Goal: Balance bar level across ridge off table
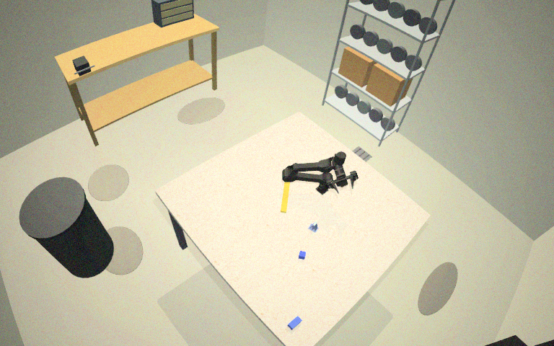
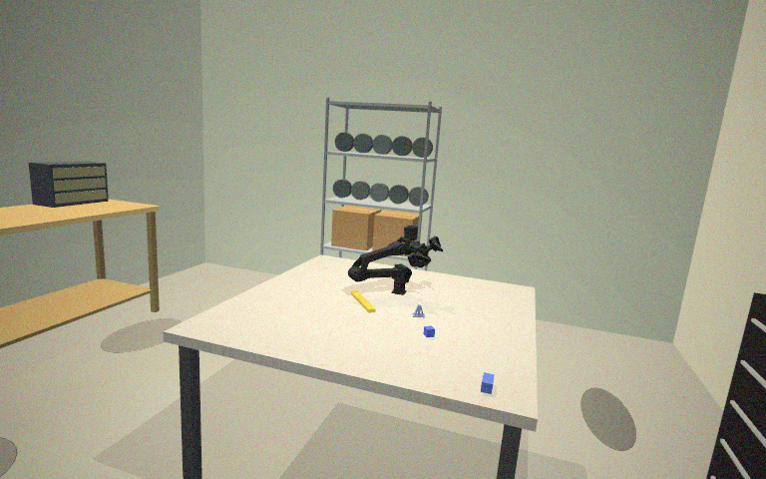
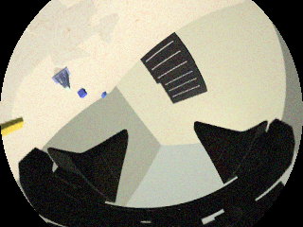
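The yellow bar (image 1: 285,197) (image 2: 362,301) (image 3: 11,126) lies flat on the table (image 1: 229,179) (image 2: 270,332), with one end near the arm's elbow in the top view. The small blue-grey ridge (image 1: 313,227) (image 2: 418,310) (image 3: 62,78) stands apart from the bar, with nothing on it. My gripper (image 1: 345,190) (image 3: 161,127) is open, its two dark fingers wide apart with nothing between them. It is raised above the table, away from both bar and ridge. In the wrist view only one end of the bar shows, at the left edge.
A blue cube (image 1: 301,254) (image 2: 429,331) (image 3: 82,93) sits near the ridge, on the side away from the arm. A longer blue block (image 1: 294,322) (image 2: 487,382) (image 3: 104,95) lies farther out, near the table's corner. A shelf rack and a workbench stand off the table.
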